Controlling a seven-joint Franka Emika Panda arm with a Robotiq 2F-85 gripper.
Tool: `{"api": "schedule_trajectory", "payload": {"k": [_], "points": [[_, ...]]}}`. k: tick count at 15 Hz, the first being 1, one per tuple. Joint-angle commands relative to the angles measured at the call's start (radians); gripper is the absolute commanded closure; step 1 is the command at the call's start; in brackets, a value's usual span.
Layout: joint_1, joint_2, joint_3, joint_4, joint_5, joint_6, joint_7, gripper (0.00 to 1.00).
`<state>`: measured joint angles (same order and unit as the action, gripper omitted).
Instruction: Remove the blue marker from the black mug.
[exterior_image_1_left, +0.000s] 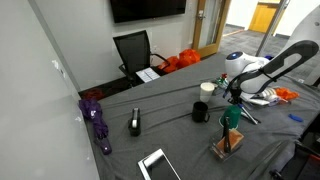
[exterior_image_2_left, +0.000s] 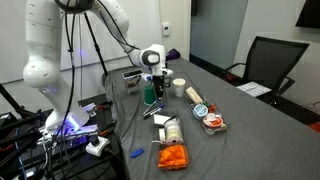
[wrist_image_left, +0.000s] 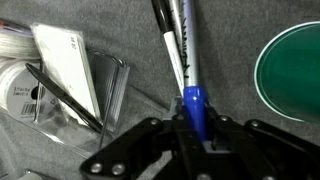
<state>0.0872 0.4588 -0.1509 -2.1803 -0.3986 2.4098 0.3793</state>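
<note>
On the grey table (exterior_image_1_left: 170, 135) the black mug (exterior_image_1_left: 201, 111) stands apart from the arm. In the wrist view the fingers (wrist_image_left: 228, 130) are closed on the blue marker (wrist_image_left: 193, 108). Its long axis runs up the frame, leaning slightly left, near the green mug (wrist_image_left: 295, 70).

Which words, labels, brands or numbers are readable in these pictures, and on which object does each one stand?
No text can be read with certainty.
Print along the barrel of the blue marker, held in the gripper: too blurred to read.
Small print on the round clear object at the left of the wrist view: too small to read.
Both exterior views: no legible text.
</note>
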Motion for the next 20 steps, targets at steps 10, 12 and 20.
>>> {"api": "schedule_trajectory", "payload": {"k": [10, 12, 20], "points": [[0.013, -0.018, -0.027, -0.025, -0.034, 0.060, 0.021, 0.01], [0.012, -0.024, -0.027, -0.028, -0.032, 0.074, 0.020, 0.00], [-0.027, -0.081, 0.015, -0.046, 0.075, 0.160, -0.074, 0.00]]}}
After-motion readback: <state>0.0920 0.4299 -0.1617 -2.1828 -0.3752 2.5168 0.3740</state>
